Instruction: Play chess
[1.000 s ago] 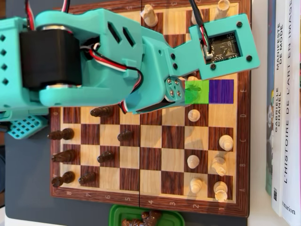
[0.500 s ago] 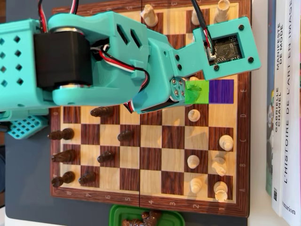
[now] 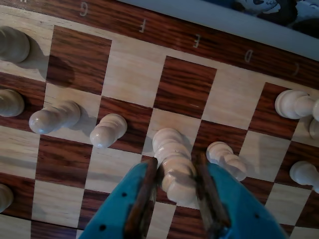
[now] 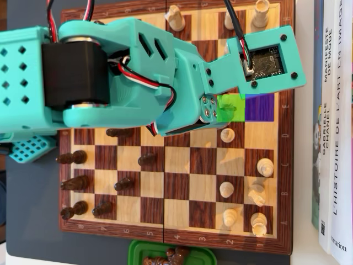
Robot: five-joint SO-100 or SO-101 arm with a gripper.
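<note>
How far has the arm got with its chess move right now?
Done: the gripper has reached a white piece, its jaws on either side of it. In hand: letting go; whether they still pinch it is unclear. Left: opening the jaws wider and moving away, leaving it on the green square in the overhead view.

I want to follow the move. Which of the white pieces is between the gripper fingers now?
The tall white piece in the middle of the wrist view: the gripper has a finger on each side of it. The other white pieces, like the pawn beside it, stand free.
</note>
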